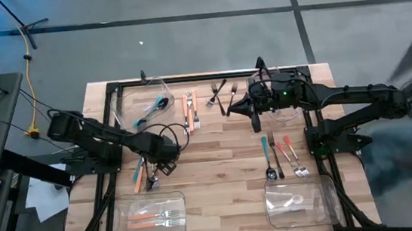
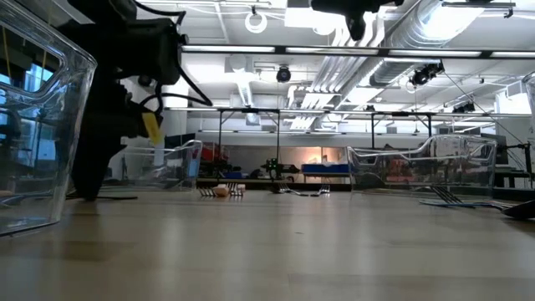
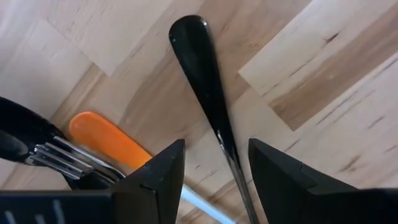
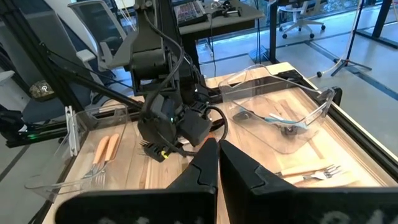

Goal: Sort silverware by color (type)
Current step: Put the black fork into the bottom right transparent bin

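Observation:
My left gripper (image 1: 167, 163) (image 3: 214, 146) is low over a small pile of silverware (image 1: 147, 174) at the table's left. It is open. Its fingers stand on either side of a black utensil's thin neck (image 3: 231, 163) without touching it. The utensil's black handle (image 3: 198, 59) lies flat on the wood. Beside it lie an orange handle (image 3: 106, 138) and metal fork tines (image 3: 55, 157). My right gripper (image 1: 258, 124) (image 4: 217, 149) hangs shut and empty above the table's far middle.
Clear bins stand at the four corners: far left (image 1: 144, 102) with teal pieces, far right (image 1: 284, 96) under the right arm, near left (image 1: 151, 215) with orange-handled forks, near right (image 1: 301, 201). Loose silverware lies at the far middle (image 1: 190, 111) (image 1: 219, 93) and right (image 1: 282, 154).

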